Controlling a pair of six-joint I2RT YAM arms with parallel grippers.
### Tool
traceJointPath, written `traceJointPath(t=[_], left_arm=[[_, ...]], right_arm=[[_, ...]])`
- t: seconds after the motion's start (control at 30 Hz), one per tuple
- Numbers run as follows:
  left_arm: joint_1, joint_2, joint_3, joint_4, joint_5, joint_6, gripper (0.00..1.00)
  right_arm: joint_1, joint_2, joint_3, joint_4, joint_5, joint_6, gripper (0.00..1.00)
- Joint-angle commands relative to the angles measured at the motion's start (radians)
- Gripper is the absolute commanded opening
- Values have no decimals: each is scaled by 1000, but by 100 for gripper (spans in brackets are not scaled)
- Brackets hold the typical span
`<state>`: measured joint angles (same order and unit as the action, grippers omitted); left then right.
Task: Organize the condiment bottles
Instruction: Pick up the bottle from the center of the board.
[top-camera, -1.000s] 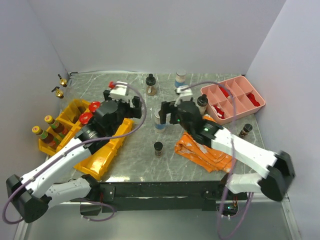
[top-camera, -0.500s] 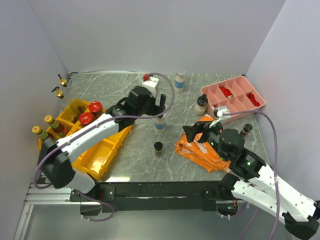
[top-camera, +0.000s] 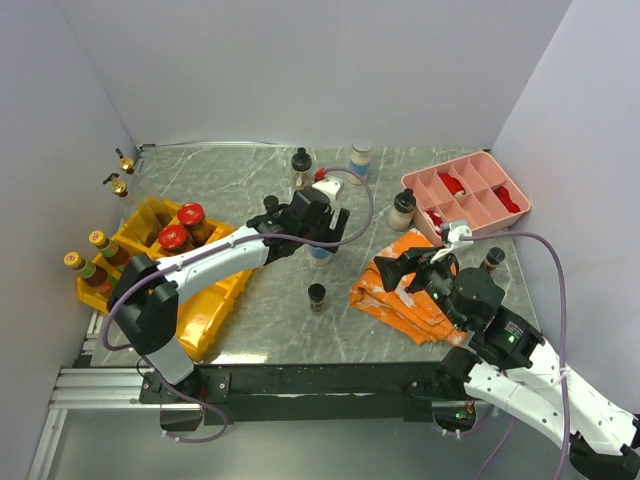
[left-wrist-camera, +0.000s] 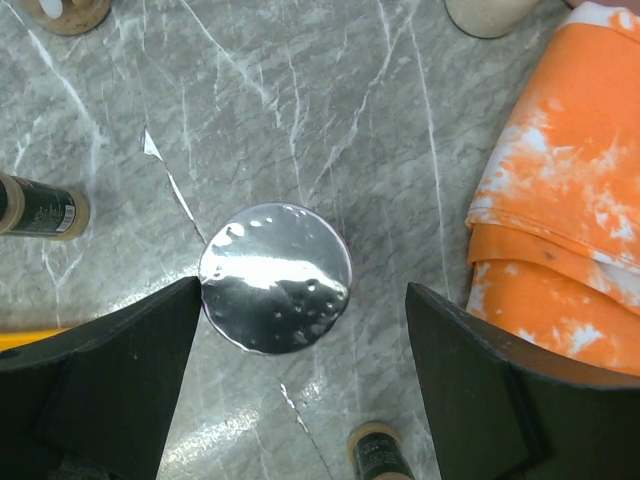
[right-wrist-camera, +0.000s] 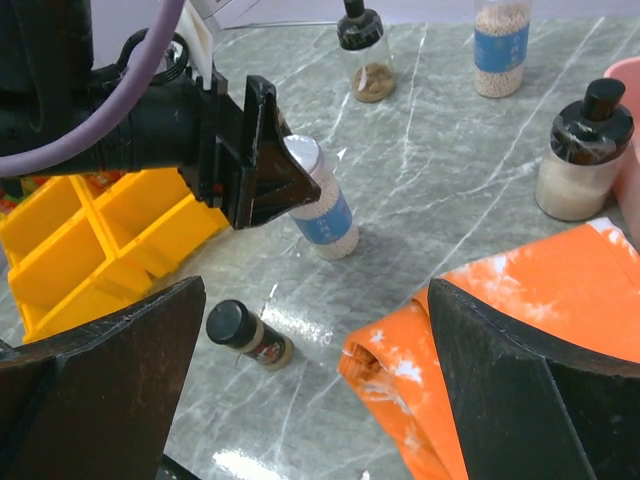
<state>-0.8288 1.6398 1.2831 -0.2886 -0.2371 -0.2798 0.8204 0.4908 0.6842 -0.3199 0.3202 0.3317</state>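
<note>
Left arm swings in from the yellow bins (top-camera: 195, 320) to mid-table; right arm backs off over the orange cloth (top-camera: 405, 300). Left pincer (left-wrist-camera: 304, 300) straddles the blue-label bottle (right-wrist-camera: 328, 212), wide open, nothing gripped. One finger (left-wrist-camera: 110, 380) sits at the edge of the silver cap (left-wrist-camera: 275, 278), the other (left-wrist-camera: 500, 400) is clear of it. Bottle stands upright on the table (top-camera: 250, 180), long axis vertical, cap up, near the cloth. Right pincer (right-wrist-camera: 318, 290) is fully open, empty.

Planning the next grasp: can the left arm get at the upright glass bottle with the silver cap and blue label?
Probably yes: the left gripper hangs right above the bottle, jaws open either side of its cap; the orange cloth lies apart.
</note>
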Motion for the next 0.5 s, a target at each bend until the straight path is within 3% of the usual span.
traceJointPath(t=[0.0,0.1,0.2,0.3,0.33,0.47], left_arm=[[-1,40,15,52,-21,-6,88],[-3,64,21,52,-22,-9,87],[-1,74,28,55,-31,-6,76],[-1,51,24,57,-45,-15,55],[-1,42,21,55,-68,-21,43],[-1,-27,6,39,-110,-53,23]], right_arm=[[5,-34,-14,-2,0,-3,100],[5,-37,-3,-10,-1,-5,100],[5,-37,12,-15,2,-8,100],[5,-38,20,-19,2,-14,100],[3,-37,20,-19,2,-16,100],[5,-31,21,-24,-6,-17,100]])
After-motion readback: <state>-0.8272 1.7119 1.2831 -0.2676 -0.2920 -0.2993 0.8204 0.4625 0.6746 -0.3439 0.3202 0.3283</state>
